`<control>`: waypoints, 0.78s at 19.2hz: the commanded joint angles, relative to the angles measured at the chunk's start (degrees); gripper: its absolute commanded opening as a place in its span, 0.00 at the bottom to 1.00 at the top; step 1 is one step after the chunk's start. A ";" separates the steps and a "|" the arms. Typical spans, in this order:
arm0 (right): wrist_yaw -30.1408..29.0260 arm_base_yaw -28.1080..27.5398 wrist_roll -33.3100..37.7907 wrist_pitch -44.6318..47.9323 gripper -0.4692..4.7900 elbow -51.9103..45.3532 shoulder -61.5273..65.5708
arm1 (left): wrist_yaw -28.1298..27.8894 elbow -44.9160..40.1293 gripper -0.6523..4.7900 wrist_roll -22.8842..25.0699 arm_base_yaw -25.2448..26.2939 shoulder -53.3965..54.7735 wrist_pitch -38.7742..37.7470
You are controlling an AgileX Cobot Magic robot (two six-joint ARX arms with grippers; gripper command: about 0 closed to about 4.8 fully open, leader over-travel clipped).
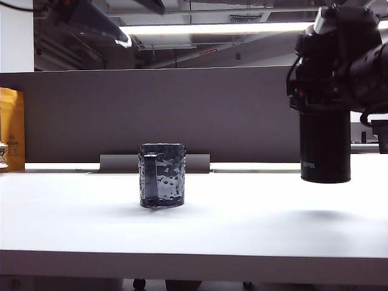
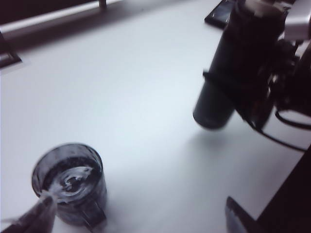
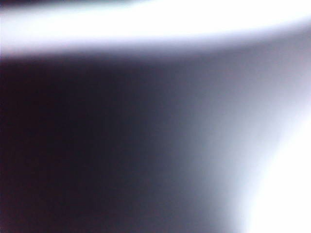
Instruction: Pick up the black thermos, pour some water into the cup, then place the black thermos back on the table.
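**Ana:** White tabletop (image 1: 242, 230) fills our view, with a grey partition behind it and a strip light glowing overhead. We've got the cup (image 1: 162, 175) sitting a little left of centre, handle turned toward us.

**Ben:** And from the left wrist view we look straight down into that cup (image 2: 69, 180). We see liquid glinting inside it. It stands on the table (image 2: 136, 97), upright.

**Ana:** Over on the right of the exterior view we have the black thermos (image 1: 325, 145). It hangs upright, base clear of the table, a soft shadow beneath it. White lettering shows near its base.

**Ben:** We see the right gripper (image 1: 327, 91) wrapped round the upper part of it, jaws clamped on the flask body. The left wrist view shows the same: thermos (image 2: 228, 73) lifted and tilted in that view, dark gripper hardware (image 2: 260, 87) on its side, well apart from the cup.

**Ana:** Right wrist view gives us nothing but a dark blur and bright glare, far too close to read.

**Ben:** The left gripper (image 2: 141, 218) hovers above the table near the cup. We catch one fingertip (image 2: 36, 213) by the cup's rim and the other (image 2: 238, 216) far across the frame, so the fingers are spread wide and hold nothing.

**Ana:** At the far left edge of the exterior view we spot an orange bag (image 1: 12, 128).
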 commanded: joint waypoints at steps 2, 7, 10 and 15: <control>-0.13 -2.67 -0.17 16.74 0.15 0.83 11.67 | 0.28 0.20 1.00 -0.07 -0.26 0.22 1.90; -1.64 -2.86 0.07 16.66 0.15 0.72 16.63 | 0.11 0.20 1.00 0.09 -0.26 0.24 2.43; -1.62 -2.86 0.07 16.63 0.15 0.72 16.63 | 0.15 0.20 1.00 0.07 -0.26 0.24 2.38; -1.66 -2.84 0.04 17.79 0.95 0.72 16.50 | 0.15 0.20 1.00 0.04 -0.26 0.24 2.29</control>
